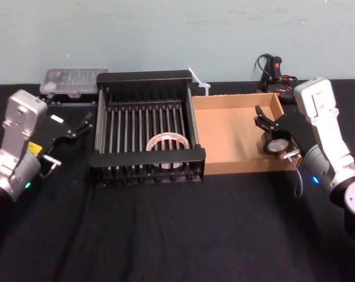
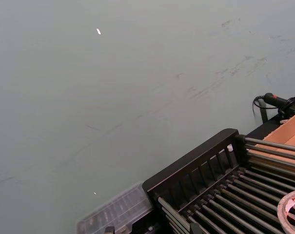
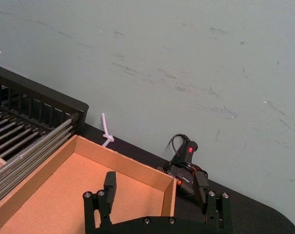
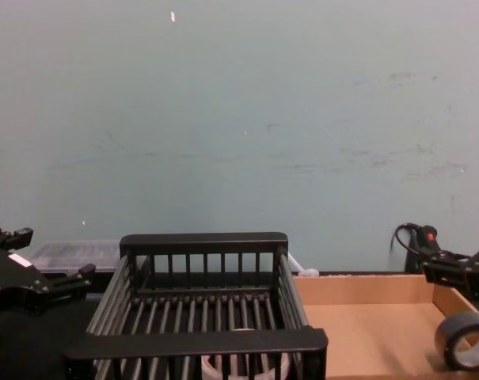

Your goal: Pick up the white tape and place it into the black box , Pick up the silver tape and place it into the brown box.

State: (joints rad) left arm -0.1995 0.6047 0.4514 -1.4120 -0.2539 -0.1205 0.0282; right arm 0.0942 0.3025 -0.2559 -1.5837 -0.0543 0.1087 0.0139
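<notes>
The white tape lies flat on the barred bottom of the black box, towards its front right; part of the ring shows in the left wrist view. Tilted on its edge, the silver tape rests in the brown box by its right wall, and the chest view shows it from the side. Just behind it my right gripper hovers open, and its fingers stand wide apart with nothing between them. To the left of the black box, my left gripper is open and holds nothing.
A clear plastic case sits at the back left. A black tool with a red switch and cable lies behind the brown box's far right corner. A white zip tie sticks up between the boxes. Black cloth covers the table.
</notes>
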